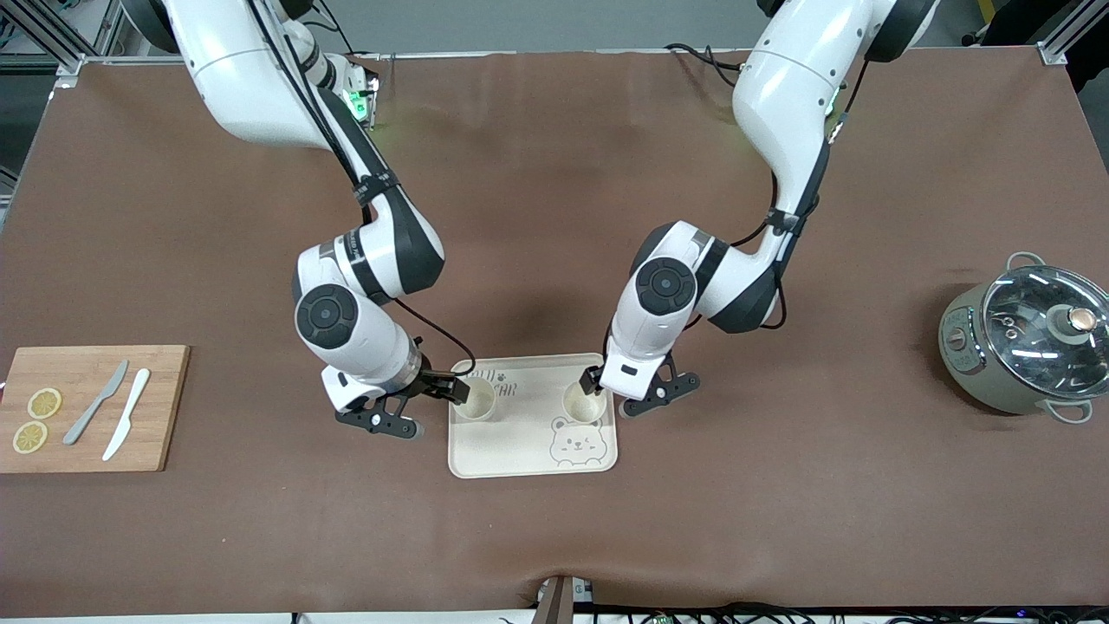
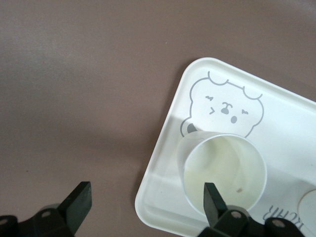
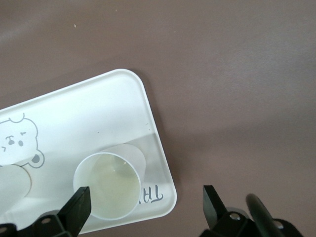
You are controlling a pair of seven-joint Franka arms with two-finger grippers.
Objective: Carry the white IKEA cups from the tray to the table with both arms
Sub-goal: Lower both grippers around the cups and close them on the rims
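Observation:
Two white IKEA cups stand upright on the cream bear-printed tray [image 1: 520, 446], in the half farther from the front camera. One cup [image 1: 475, 399] [image 3: 108, 190] is at the tray's edge toward the right arm's end. My right gripper [image 1: 444, 387] [image 3: 145, 203] hangs open there, one finger over that cup's rim and the other over the table off the tray. The other cup [image 1: 583, 403] [image 2: 224, 170] stands toward the left arm's end. My left gripper [image 1: 606, 386] [image 2: 145, 200] is open too, one finger at this cup's rim and the other over bare table.
A wooden cutting board [image 1: 165, 407] with two lemon slices [image 1: 43, 403], a grey knife [image 1: 95, 403] and a white knife [image 1: 127, 425] lies toward the right arm's end. A pot [image 1: 1027, 342] with a glass lid stands toward the left arm's end.

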